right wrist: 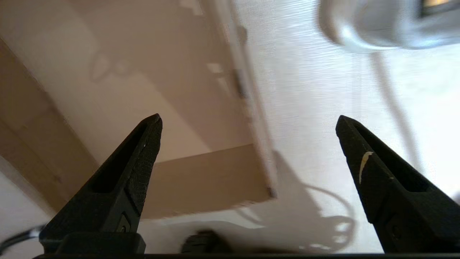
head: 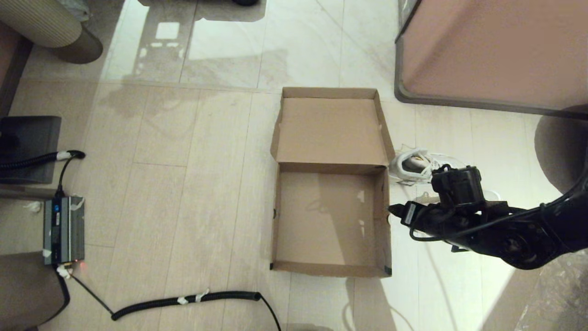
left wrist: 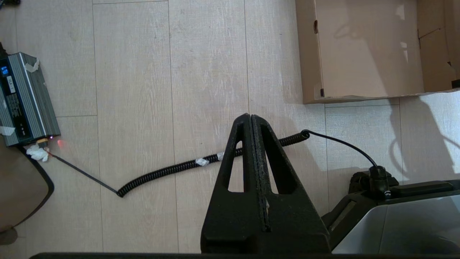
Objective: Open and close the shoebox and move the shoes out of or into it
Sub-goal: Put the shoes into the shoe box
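Observation:
The brown cardboard shoebox [head: 277, 216] lies open on the floor, its lid [head: 330, 128] flipped flat away from me and its inside bare. A white sneaker [head: 413, 165] lies just right of the box; my right arm hides the rest of the pair. My right gripper [head: 398, 212] hovers at the box's right wall, open and holding nothing. In the right wrist view the right gripper [right wrist: 248, 120] straddles the shoebox wall [right wrist: 201, 172] and the pale floor. My left gripper [left wrist: 251, 116] hangs shut over the floor, near the shoebox corner [left wrist: 309, 64].
A large pinkish-brown furniture block [head: 491, 50] with a grey rim stands at the far right. A grey power unit [head: 64, 230] and a coiled black cable [head: 183, 301] lie on the floor to the left and front. A dark rounded object [head: 560, 151] sits right of the shoe.

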### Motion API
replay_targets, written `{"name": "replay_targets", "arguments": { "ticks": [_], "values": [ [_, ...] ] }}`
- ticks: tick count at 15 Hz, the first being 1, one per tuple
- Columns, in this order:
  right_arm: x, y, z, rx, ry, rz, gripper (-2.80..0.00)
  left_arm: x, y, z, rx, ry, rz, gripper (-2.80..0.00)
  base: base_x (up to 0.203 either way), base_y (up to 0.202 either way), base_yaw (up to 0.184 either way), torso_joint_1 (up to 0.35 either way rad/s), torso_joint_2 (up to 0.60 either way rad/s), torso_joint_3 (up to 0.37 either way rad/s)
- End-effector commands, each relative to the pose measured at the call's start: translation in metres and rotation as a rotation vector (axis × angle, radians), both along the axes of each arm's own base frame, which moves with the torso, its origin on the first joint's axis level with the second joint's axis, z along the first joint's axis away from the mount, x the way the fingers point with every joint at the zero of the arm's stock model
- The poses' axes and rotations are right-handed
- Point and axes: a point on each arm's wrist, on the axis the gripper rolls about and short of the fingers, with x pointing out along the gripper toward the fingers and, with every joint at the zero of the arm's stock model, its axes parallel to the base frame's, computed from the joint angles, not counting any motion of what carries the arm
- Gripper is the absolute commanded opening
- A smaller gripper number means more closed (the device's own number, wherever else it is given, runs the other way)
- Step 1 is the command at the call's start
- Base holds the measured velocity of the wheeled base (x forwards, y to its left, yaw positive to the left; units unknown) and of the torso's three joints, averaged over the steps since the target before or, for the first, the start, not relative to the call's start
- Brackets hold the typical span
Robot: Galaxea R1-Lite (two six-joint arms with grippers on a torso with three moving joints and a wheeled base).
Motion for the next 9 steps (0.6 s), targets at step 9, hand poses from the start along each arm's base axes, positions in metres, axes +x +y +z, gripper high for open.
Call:
{"name": "replay_targets", "arguments": {
  "ticks": [9],
  "values": [
    [0.043, -0.040, -0.025, 0.267, 0.014, -0.224, 0.00, 0.000, 0.000, 0.000, 0.000, 0.000, -0.001, -2.80, 0.000, 0.000, 0.000, 0.000, 0.00, 0.000]
  ]
}}
